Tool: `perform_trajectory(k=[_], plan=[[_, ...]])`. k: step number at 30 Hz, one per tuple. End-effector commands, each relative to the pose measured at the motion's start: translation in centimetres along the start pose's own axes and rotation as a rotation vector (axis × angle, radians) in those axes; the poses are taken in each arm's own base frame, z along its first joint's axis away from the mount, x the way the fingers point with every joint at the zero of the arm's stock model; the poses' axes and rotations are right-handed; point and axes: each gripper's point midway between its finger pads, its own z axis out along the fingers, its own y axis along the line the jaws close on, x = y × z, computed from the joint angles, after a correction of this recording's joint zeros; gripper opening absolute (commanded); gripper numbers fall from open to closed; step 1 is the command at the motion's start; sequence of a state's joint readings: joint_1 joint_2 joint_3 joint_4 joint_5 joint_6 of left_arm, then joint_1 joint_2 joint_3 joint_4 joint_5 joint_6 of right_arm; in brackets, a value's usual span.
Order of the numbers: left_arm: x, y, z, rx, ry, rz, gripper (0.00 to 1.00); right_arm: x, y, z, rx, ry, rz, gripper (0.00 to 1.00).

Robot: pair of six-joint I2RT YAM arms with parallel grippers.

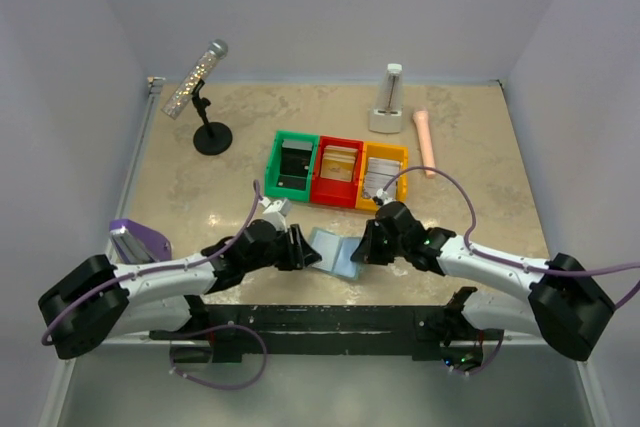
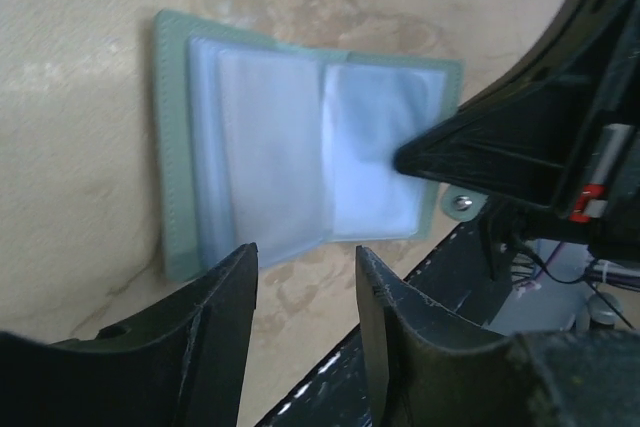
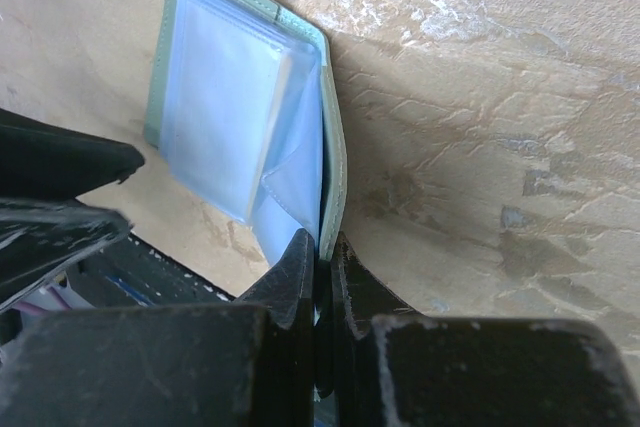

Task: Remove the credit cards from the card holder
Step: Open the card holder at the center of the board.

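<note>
The card holder (image 1: 337, 253) lies open at the table's near edge, grey-green outside with pale blue pockets (image 2: 375, 157). A pale credit card (image 2: 270, 147) shows inside the left panel's clear pocket, also visible in the right wrist view (image 3: 225, 107). My right gripper (image 3: 322, 242) is shut on the edge of the holder's right panel (image 3: 335, 177), which stands tilted up. My left gripper (image 2: 305, 257) is open just short of the holder's left panel, with only bare table between its fingers. In the top view the left gripper (image 1: 310, 253) and the right gripper (image 1: 364, 249) flank the holder.
Green (image 1: 293, 165), red (image 1: 338, 169) and yellow (image 1: 385, 172) bins stand in a row behind the holder. A microphone on a black stand (image 1: 205, 107), a white upright object (image 1: 388, 102) and a pink tube (image 1: 425, 142) are further back. A black mounting bar (image 1: 320, 322) runs along the near edge.
</note>
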State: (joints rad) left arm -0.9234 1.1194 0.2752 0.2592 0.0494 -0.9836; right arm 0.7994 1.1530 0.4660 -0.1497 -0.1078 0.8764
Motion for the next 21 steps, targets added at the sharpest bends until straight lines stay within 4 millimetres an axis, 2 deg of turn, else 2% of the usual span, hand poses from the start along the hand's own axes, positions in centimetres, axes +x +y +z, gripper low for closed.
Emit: perform_trajectory(k=[1, 7, 17, 21], plan=[[-3.5, -5.9, -0.3, 0.186, -0.095, 0.068, 0.49, -0.5, -0.4, -0.1, 0.026, -0.016, -0.029, 0.00], [-3.8, -5.9, -0.5, 0.170, -0.096, 0.085, 0.52, -0.7, -0.7, -0.3, 0.045, -0.024, -0.058, 0.00], [-3.1, -5.3, 1.2, 0.127, -0.039, 0.107, 0.52, -0.4, -0.9, -0.1, 0.047, -0.010, -0.064, 0.00], [-2.8, -4.4, 1.6, 0.082, -0.024, 0.107, 0.52, -0.6, -0.7, -0.1, 0.042, -0.012, -0.071, 0.00]])
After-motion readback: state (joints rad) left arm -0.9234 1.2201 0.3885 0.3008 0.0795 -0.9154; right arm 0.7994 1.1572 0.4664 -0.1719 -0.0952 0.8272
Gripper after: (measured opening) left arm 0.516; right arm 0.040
